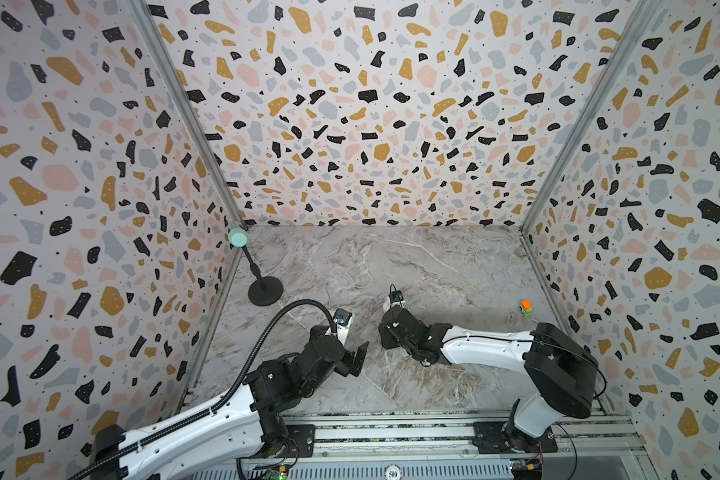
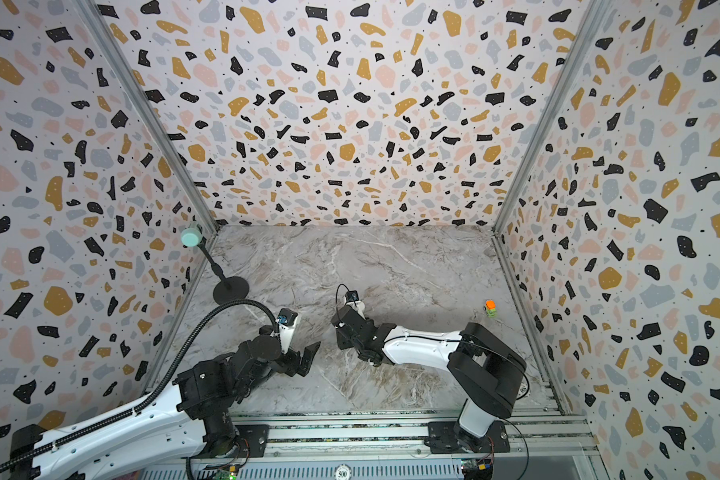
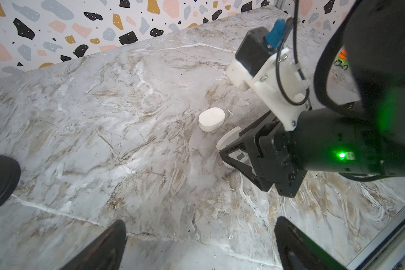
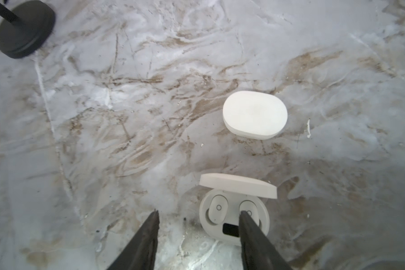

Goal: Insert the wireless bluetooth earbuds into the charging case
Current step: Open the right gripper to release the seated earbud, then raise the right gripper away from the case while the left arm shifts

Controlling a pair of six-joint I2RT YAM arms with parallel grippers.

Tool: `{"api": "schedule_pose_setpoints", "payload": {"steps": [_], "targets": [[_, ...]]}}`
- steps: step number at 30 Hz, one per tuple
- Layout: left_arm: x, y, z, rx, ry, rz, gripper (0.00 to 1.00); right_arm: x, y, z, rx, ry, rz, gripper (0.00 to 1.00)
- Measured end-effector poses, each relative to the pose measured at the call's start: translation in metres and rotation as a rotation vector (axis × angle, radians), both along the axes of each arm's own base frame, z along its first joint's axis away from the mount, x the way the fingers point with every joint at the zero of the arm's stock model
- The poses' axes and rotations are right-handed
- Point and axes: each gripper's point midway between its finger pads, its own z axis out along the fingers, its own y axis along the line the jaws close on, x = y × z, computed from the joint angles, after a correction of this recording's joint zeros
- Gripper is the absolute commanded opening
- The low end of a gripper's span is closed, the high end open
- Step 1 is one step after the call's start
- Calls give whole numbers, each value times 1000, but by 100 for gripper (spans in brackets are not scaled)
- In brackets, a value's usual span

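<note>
Two earbuds [image 4: 218, 207] sit inside the open charging case [image 4: 203, 218] on the worktop [image 4: 126, 117] — the seating looks finished. Right tool [image 4: 199, 212] hangs just above the case, jaws parted, holding nothing; left tool [image 3: 201, 222], apart from the case, is wide and empty. Next, I think — fold the lid [image 4: 239, 184] shut.

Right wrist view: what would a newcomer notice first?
The open case, lid up with two earbuds seated, sits at the spread tips of the right gripper, one tip over it. A second white case, closed, lies a little farther out on the marble table.
</note>
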Motion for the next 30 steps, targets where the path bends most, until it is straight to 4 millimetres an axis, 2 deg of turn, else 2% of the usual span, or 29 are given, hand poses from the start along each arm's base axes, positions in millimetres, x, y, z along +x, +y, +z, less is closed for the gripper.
{"api": "schedule_pose_setpoints", "payload": {"steps": [3,9,10,11,14,21,30], "targets": [[0,0,0,0,0,-1,100,1,-2,15,37,-3,3,72],[-1,-2,0,-1,2,-10,100,13,-15,39,89,-18,-4,84],[-1,-2,0,-2,3,-14,100,14,-18,41,94,-19,-3,89],[-2,-3,0,-2,4,-19,100,16,-21,43,100,-22,-3,100],[-3,-4,-2,0,4,-30,100,19,-28,48,106,-28,0,99],[-4,-9,-4,3,9,-57,100,22,-32,49,95,-25,57,99],[-7,-26,-11,2,-22,-159,100,30,-37,51,110,-18,136,99]]}}
